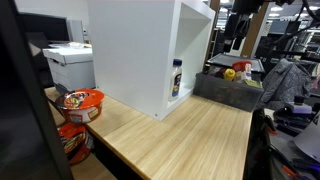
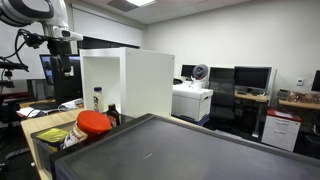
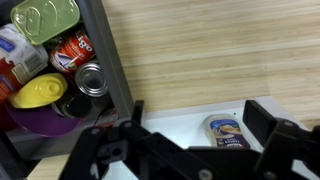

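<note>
While spread wide, gripper (image 3: 197,125) near bottle (image 3: 228,132)

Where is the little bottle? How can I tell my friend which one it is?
Look for the big white open-fronted box on the light wooden table. Inside it, at the bottom near the front, stands a small white bottle with a dark blue cap and blue label. It is tall and slim, unlike the round red bowls at the table's edge.
</note>
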Controlling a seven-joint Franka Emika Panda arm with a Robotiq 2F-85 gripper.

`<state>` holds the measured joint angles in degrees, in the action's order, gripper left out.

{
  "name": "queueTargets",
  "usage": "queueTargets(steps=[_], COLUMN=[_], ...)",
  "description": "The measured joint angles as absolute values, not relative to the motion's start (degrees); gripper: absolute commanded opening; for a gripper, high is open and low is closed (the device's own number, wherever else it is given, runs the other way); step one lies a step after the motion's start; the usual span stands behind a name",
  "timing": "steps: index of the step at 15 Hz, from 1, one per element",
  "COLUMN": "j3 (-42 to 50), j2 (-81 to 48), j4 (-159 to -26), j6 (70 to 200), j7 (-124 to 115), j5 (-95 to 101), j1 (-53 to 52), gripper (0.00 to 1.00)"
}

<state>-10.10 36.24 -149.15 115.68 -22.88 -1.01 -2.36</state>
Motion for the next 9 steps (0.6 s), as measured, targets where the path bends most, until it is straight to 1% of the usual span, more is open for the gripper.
queueTargets(steps=[9], j3=[-9.49], j2=[38.22], j4=[-149.78], j6=[114.2], j7=[-22.92], j5=[-1.1], j1=[-2.38], gripper=[1.0])
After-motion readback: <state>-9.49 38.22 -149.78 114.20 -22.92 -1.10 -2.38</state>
